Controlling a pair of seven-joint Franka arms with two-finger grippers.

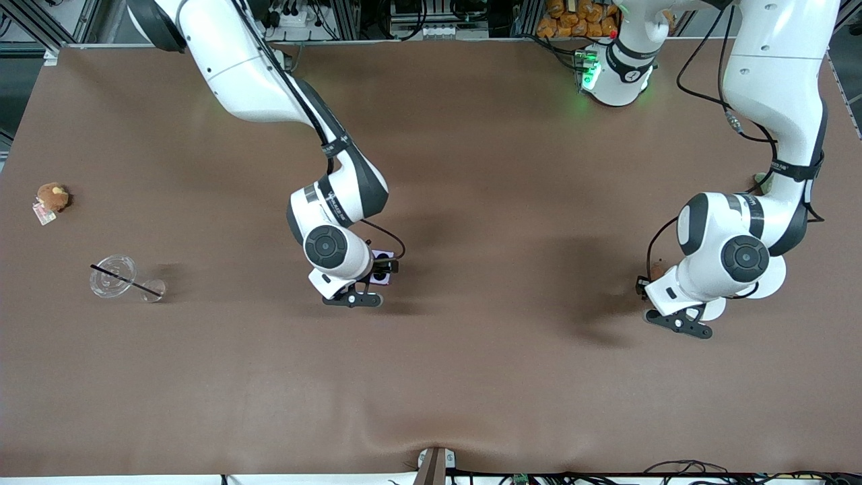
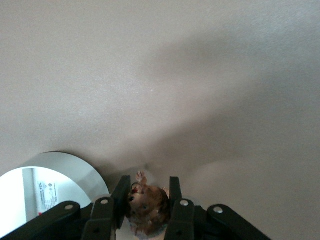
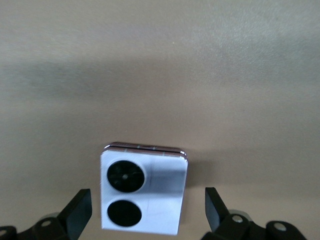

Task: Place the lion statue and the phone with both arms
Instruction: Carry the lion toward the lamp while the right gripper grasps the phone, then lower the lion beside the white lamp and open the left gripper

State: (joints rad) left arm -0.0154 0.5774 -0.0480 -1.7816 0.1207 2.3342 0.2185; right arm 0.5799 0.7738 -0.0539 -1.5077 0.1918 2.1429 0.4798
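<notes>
Right wrist view: phone [image 3: 144, 196] lies flat between spread right end effector [image 3: 148, 215] fingers, ungripped. Left end effector [image 2: 147, 205] pinching lion statue [image 2: 146, 206], not yet placed.

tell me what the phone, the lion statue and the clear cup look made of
Phone: glossy pale casing, probably glass or plastic, with a shiny metal-like rim. Lion statue: reddish-brown, shiny, maybe painted resin or ceramic; hard to tell. Clear cup: see-through thin plastic, with a dark straw.
</notes>
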